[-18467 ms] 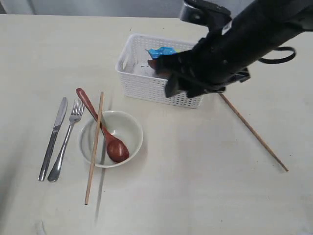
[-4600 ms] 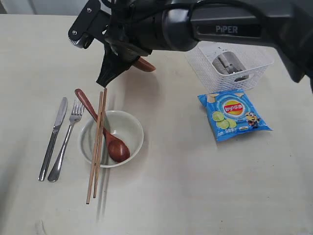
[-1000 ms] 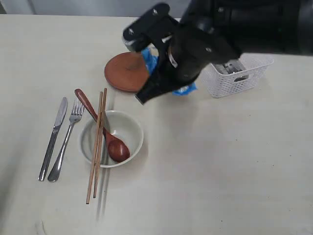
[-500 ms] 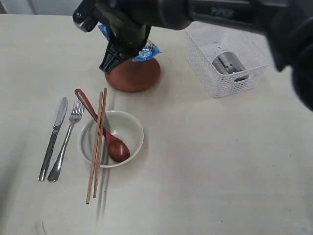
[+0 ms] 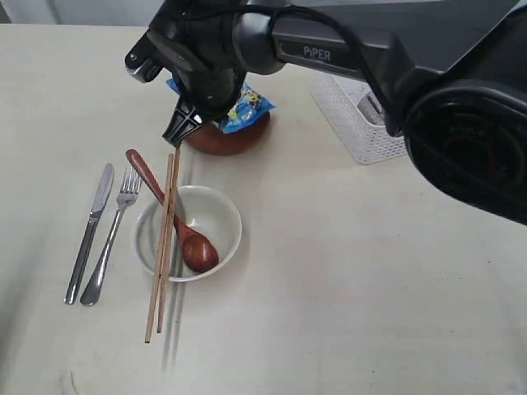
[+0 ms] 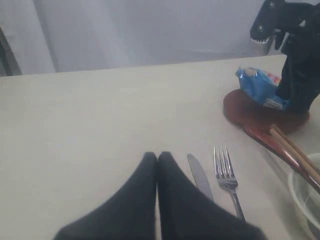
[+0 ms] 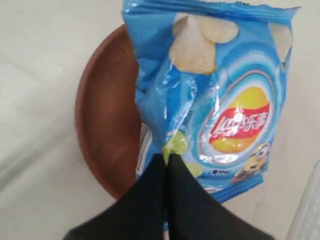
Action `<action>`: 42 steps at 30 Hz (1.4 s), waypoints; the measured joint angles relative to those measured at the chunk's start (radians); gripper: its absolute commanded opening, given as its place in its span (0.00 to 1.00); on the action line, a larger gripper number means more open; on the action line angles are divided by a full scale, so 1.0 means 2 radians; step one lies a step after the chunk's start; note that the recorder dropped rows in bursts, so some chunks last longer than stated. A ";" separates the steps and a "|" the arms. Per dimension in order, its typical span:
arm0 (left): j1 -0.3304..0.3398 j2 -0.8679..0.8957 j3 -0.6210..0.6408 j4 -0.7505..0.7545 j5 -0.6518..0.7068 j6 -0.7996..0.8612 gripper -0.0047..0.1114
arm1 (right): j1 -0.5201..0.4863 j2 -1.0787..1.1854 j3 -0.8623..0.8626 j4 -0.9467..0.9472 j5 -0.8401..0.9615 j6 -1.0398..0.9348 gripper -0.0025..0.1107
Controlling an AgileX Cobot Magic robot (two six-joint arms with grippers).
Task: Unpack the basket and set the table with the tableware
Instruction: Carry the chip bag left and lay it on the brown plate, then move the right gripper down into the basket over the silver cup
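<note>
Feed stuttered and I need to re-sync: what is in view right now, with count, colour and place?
white perforated plastic basket: 1, white, far right, partly behind the right arm
reddish-brown round plate: 1, reddish-brown, beyond the bowl
blue snack bag: 1, blue, on the plate
cream bowl: 1, cream, left of centre
reddish-brown wooden spoon: 1, reddish-brown, head in the bowl
wooden chopsticks: 2, light brown, side by side across the bowl's left rim
steel fork: 1, silver, left of the bowl
steel knife: 1, silver, left of the fork
pale cream tabletop: 1, cream, under everything
right claw: 1, black, shut on the bag, over the plate
left claw: 1, black, shut, above the table near the knife
</note>
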 measured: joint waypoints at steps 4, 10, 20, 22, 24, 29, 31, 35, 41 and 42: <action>0.000 0.000 0.000 0.000 0.000 0.000 0.04 | 0.000 0.000 0.000 0.039 0.000 -0.017 0.04; 0.000 0.000 0.000 0.000 0.000 0.000 0.04 | 0.001 0.000 0.000 0.048 0.009 -0.023 0.43; 0.000 0.000 0.000 0.000 0.000 0.000 0.04 | 0.001 -0.033 0.000 0.050 0.060 -0.020 0.55; 0.000 0.000 0.000 0.000 0.000 0.000 0.04 | -0.001 -0.055 0.000 0.052 0.069 -0.017 0.55; 0.000 0.000 0.000 0.000 0.000 0.000 0.04 | -0.014 -0.077 0.000 0.055 0.078 -0.010 0.55; 0.000 0.000 0.000 0.000 0.000 0.000 0.04 | -0.089 -0.121 -0.002 0.120 0.108 -0.008 0.55; 0.000 0.000 0.000 0.000 0.000 0.000 0.04 | -0.132 -0.135 -0.002 0.166 0.126 -0.019 0.55; 0.000 0.000 0.000 0.000 0.000 0.000 0.04 | -0.204 -0.150 0.000 0.229 0.146 -0.034 0.55; 0.000 0.000 0.000 0.000 0.000 0.000 0.04 | -0.272 -0.161 0.051 0.247 0.152 -0.034 0.55; 0.000 0.000 0.000 0.000 0.000 0.000 0.04 | -0.277 -0.161 0.064 0.247 0.152 -0.036 0.55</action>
